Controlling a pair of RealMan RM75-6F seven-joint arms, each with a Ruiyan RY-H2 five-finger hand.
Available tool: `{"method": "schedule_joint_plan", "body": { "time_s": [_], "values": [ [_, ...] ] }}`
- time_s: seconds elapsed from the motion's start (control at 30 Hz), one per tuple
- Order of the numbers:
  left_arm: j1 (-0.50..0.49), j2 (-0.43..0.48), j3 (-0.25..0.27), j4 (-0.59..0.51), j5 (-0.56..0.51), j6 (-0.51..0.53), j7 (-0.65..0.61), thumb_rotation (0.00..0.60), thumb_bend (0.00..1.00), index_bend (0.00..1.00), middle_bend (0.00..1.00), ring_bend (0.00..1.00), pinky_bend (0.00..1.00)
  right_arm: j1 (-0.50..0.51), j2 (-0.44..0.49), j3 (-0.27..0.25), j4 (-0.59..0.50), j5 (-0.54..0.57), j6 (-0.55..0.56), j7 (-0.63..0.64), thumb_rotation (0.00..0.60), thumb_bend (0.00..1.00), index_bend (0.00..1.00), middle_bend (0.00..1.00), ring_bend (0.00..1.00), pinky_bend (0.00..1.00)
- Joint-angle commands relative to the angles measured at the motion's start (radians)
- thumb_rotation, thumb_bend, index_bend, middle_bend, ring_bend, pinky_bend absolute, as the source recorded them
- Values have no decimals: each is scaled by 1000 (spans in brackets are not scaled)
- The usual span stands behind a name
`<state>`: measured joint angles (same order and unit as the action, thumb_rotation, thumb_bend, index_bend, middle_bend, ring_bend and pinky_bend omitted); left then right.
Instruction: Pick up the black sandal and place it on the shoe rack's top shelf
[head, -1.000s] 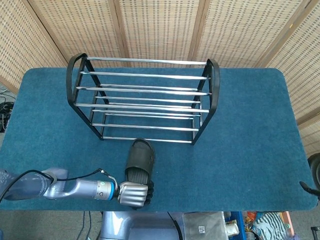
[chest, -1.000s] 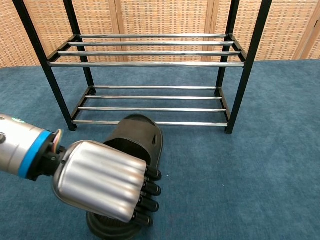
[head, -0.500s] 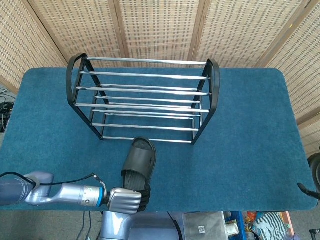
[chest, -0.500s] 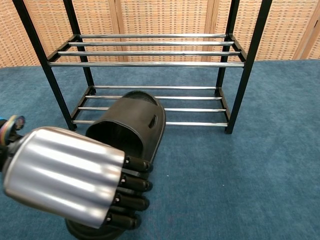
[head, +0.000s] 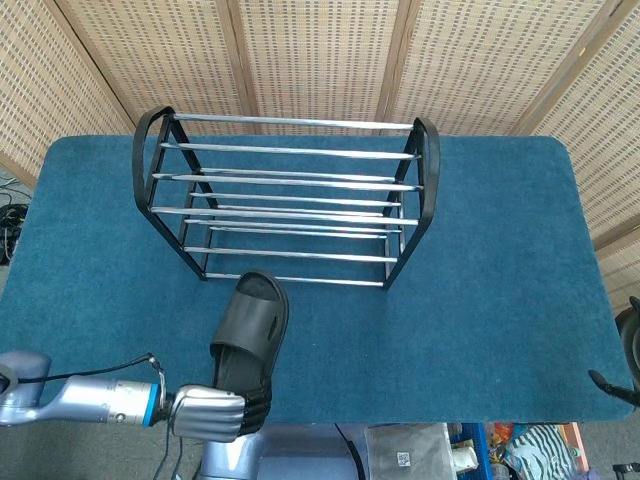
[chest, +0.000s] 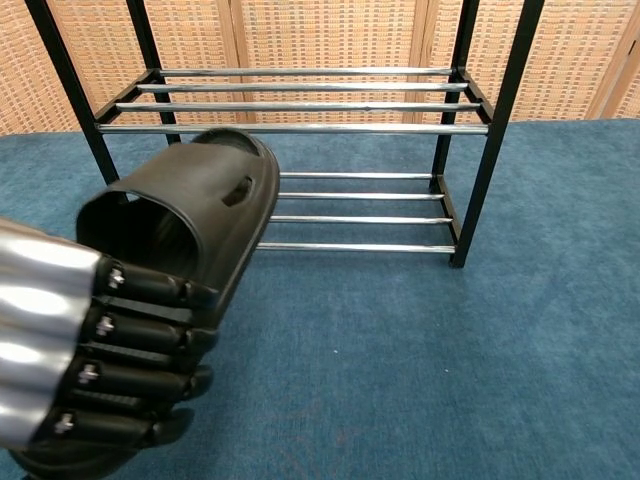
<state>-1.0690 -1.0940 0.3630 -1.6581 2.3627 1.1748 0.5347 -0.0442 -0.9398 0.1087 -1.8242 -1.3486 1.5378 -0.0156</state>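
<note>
My left hand (head: 212, 411) grips the heel end of the black sandal (head: 249, 328) at the table's near edge, and the sandal is off the carpet with its toe pointing at the rack. In the chest view the same sandal (chest: 190, 210) fills the left side, tilted up, with my left hand's (chest: 70, 370) dark fingers (chest: 140, 335) wrapped across its sole. The black-and-chrome shoe rack (head: 290, 195) stands at the middle back of the table; nothing lies on the top shelf (head: 295, 135). Only the head view shows my right hand.
Blue carpet (head: 500, 280) covers the table. Wicker screens (head: 320, 50) close off the back. My right hand (head: 620, 385) pokes in at the right edge near the table's front corner. In the chest view the rack's lower bars (chest: 350, 215) lie just beyond the sandal.
My left hand has drawn back and to the left with the sandal, lifting it off the carpet; in the chest view the sandal has risen and swung left.
</note>
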Motion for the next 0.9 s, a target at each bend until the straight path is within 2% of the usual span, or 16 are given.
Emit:
{"method": "schedule_joint_plan", "body": {
  "time_s": [0.03,0.23,0.53,0.7,0.9],
  "values": [
    [22,26,2,-7,22,52,-9,600,253,709,593,502,485,0,-4,-4,-8,-9,4,-14,600,0,0,0,0,0],
    [34,45,-57,34,-13,117,-70,600,252,709,593,501,485,1,-13,-12,-14,-15,1,-36,600,0,0,0,0,0],
    [6,11,-145,213,-56,195,-268,600,253,709,593,501,485,9,-16,0,-7,17,-13,-36,600,0,0,0,0,0],
    [-45,-54,-175,408,-38,239,-426,600,248,709,593,501,485,17,-21,7,-3,40,-26,-46,600,0,0,0,0,0],
    [-83,-123,-190,588,-42,255,-546,600,242,709,586,500,485,30,-34,30,7,93,-34,-78,600,0,0,0,0,0]
  ]
}}
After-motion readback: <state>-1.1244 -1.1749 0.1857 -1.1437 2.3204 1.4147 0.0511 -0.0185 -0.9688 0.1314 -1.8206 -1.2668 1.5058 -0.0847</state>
